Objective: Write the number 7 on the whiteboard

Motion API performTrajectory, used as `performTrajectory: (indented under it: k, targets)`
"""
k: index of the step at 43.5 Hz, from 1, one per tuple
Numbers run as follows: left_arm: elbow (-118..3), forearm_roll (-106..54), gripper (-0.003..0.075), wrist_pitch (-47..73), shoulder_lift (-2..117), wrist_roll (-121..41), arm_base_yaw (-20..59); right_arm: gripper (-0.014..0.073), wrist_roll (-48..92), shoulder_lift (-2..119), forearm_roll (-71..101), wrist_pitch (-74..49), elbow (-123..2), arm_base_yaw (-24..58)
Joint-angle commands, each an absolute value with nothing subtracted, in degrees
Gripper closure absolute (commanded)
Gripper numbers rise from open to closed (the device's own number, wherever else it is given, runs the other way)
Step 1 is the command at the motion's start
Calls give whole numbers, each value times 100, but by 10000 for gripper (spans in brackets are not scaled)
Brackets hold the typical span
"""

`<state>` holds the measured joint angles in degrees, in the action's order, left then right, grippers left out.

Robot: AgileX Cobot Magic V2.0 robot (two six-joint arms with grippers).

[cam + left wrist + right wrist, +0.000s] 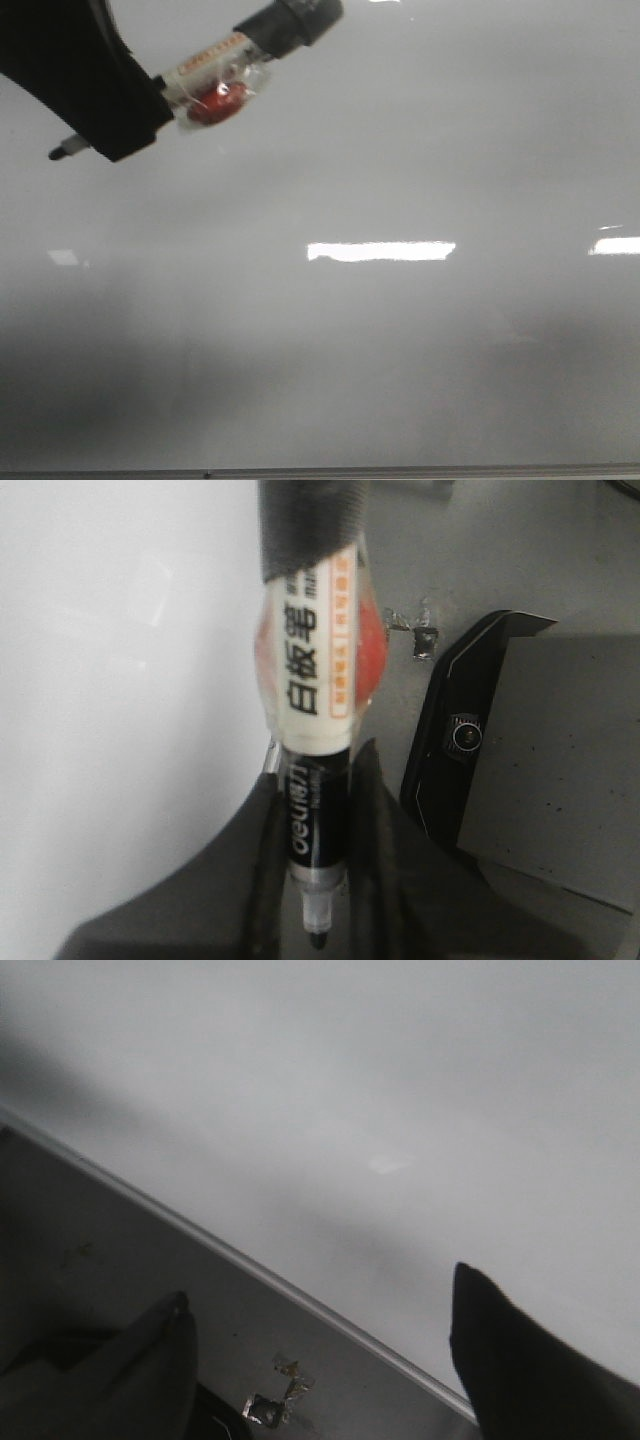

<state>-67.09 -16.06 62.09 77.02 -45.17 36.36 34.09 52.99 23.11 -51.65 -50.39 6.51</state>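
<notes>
The whiteboard (400, 150) fills the front view, glossy pale grey with bright reflections and a thin grey edge strip along the near side. No black stroke of the number 7 shows on it. My left gripper (105, 130) at the upper left is shut on a black and white marker (215, 65) with a red blob taped to it; its tip (55, 153) points left, high above the board. In the left wrist view the marker (315, 680) sits between the dark fingers (385, 820). My right gripper (320, 1310) is open and empty over the whiteboard's edge strip (300, 1295).
A dark grey table surface (120, 1250) lies beside the board, with a scrap of torn tape (275, 1395) on it. A black device with a round lens (460, 735) and a grey box (560, 760) stand beside the board in the left wrist view.
</notes>
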Motion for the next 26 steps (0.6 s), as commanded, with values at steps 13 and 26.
performTrajectory:
  k: [13,26]
  targets:
    - [-6910,-1746,741,5932,7784,-4934,4383,43,6005,6096,3720,-5479,-5385,2155]
    - [-6910,-1746,741,5711,7784,-5033,4494,43,6049,6751,3763,-5296,-6026,2976]
